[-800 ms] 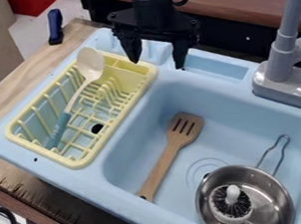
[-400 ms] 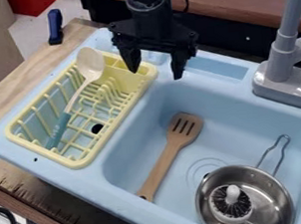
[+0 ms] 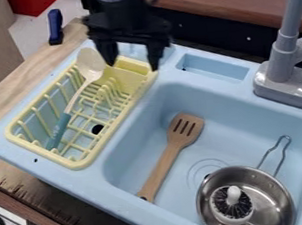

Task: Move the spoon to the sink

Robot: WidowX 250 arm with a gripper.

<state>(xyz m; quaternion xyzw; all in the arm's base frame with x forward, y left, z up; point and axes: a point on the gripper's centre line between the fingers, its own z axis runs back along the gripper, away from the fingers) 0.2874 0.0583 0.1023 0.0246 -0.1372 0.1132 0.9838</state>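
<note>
At the near right, a metal pan (image 3: 272, 195) stands in the blue sink (image 3: 142, 130) with a round scrubbing brush (image 3: 233, 195) in it, the pan's handle pointing away. Just beyond and to the left, a wooden slotted spatula (image 3: 177, 144) slants across the basin, head at the far end. Left of the basin sits a yellow dish rack (image 3: 85, 162). The spoon (image 3: 65, 116) lies aslant in it, teal handle at the near end, pale bowl by the far rim. Farther back, the arm (image 3: 122, 2) comes down from the top edge, its gripper (image 3: 133, 66) hanging over the rack's far right corner, fingers pointing downward, spread wide with nothing between them, the spoon's bowl just left of them. The grey faucet (image 3: 281, 56) rises at the far right.
</note>
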